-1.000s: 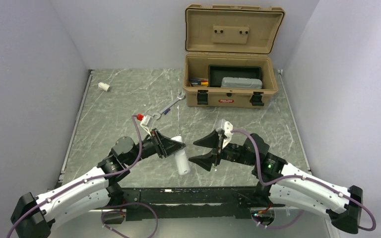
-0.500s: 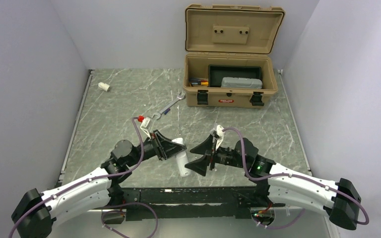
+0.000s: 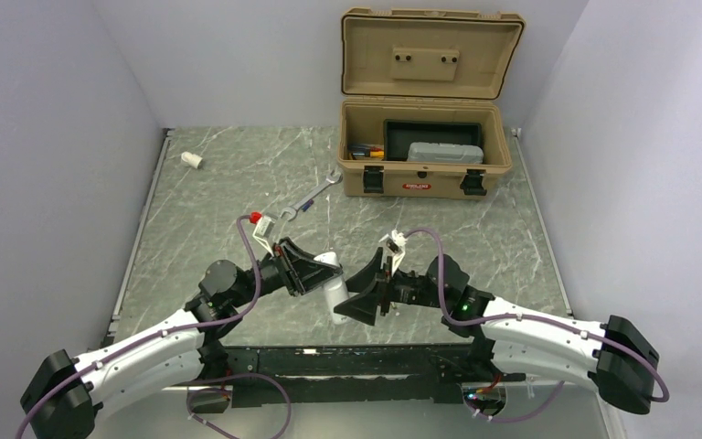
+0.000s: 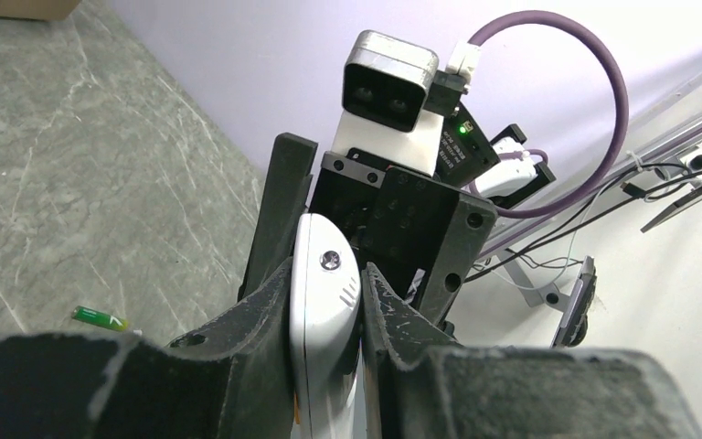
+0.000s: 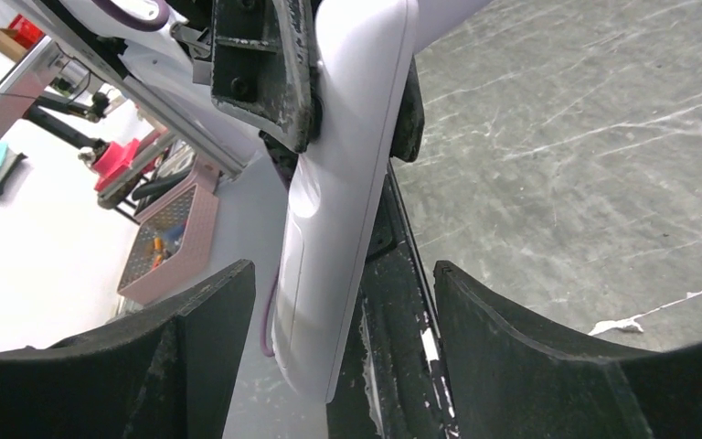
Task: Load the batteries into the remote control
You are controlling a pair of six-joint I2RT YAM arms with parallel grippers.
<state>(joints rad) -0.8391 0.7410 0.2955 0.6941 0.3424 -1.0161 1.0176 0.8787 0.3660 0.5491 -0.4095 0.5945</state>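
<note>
Left gripper [image 4: 326, 293] clamped on slim white plastic remote control [image 5: 347, 183] — right gripper [image 5: 340, 279] spread wide astride its free end, holding nothing, gaps both sides.

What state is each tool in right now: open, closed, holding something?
Left tool: closed on the remote.
Right tool: open, straddling the remote's free end, not gripping it.
</note>
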